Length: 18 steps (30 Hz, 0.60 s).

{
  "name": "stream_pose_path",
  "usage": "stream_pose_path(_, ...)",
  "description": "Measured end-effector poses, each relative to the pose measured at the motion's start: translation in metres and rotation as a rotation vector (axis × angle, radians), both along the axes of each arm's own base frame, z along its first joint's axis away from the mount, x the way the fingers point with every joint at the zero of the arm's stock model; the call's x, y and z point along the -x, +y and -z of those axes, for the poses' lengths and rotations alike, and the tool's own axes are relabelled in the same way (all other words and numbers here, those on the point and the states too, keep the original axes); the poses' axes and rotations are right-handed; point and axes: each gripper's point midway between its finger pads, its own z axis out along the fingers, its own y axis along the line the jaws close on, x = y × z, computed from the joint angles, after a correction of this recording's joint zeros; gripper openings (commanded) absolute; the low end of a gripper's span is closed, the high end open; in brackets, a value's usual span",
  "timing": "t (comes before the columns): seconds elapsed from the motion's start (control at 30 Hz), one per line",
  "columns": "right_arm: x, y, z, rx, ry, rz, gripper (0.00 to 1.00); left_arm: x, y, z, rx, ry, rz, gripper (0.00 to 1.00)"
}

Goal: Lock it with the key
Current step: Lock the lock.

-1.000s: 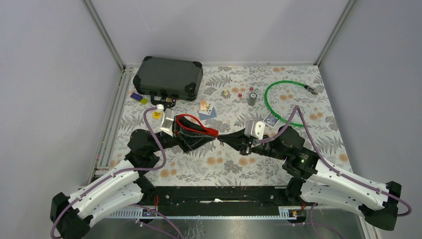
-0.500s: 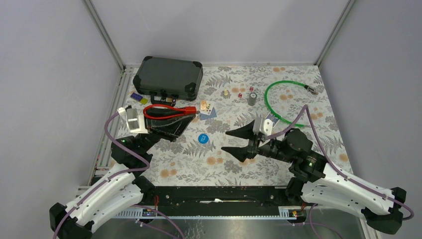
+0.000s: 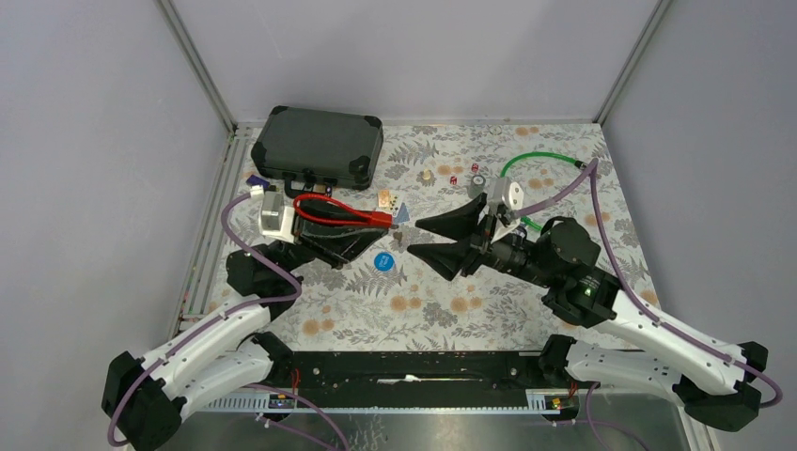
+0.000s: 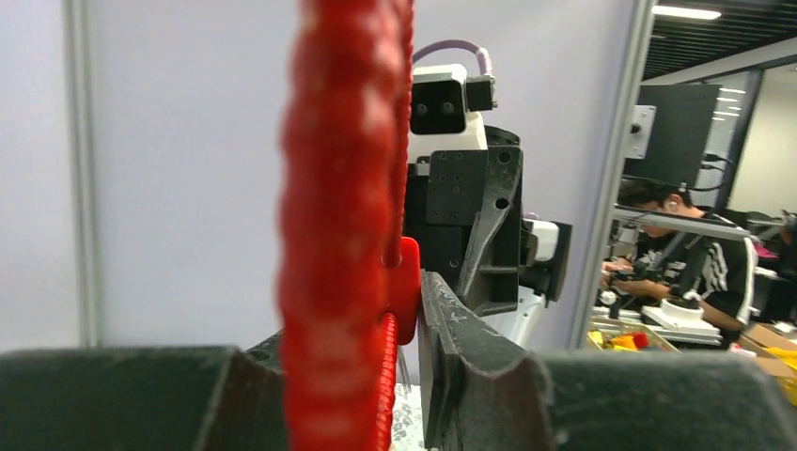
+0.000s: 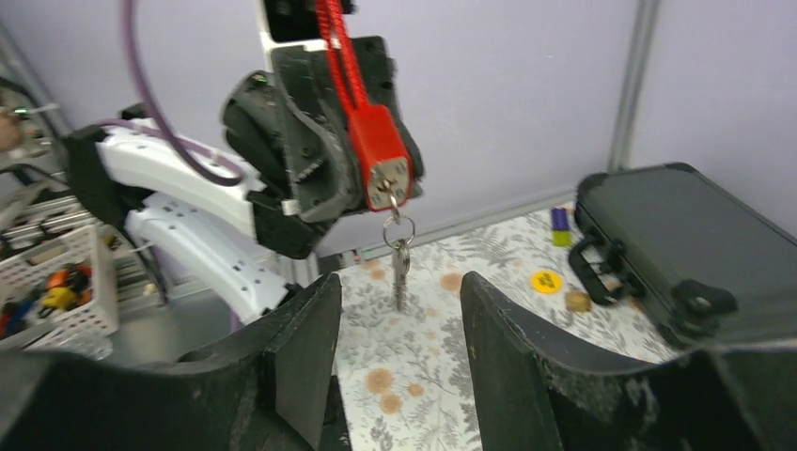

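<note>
Table: floral surface; carries all loose items.
Right arm: reaches in toward table centre; jaws spread, nothing between them, tips aimed at the lock body.
Left arm: raised at table left; jaws pinching the red body of the lock.
Case: dark, closed, at the far left corner, handle toward the arms.
Green cable: far right, partly hidden behind the right arm.
Lock: red; held clear of the table, just in front of the case, body pointing at the right jaws.
Disc: blue, flat on the table below the lock.
Key: hangs on a ring from the end face of the lock body; apart from the right jaws.
</note>
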Motion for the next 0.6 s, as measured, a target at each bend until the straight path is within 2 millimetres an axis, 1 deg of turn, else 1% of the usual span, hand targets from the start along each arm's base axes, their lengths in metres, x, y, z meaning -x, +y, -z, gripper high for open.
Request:
stream_pose_path(0.17,0.019,0.003,-0.01,-0.011,-0.023,-0.106,0.54,0.014,-0.002,-0.004,-0.004,-0.028,0.082,0.0)
stream_pose_path(0.37,0.026,0.004,-0.009,-0.004,-0.032,-0.143,0.54,0.03,-0.001,-0.009,-0.007,-0.073,0.154,0.0)
stream_pose_path(0.47,0.027,0.003,-0.011,-0.012,-0.045,-0.149,0.53,0.032,-0.003,-0.007,-0.017,-0.079,0.176,0.0)
stream_pose_path(0.6,0.031,0.002,-0.013,-0.037,-0.081,-0.161,0.5,0.03,-0.007,-0.001,-0.037,-0.063,0.194,0.0)
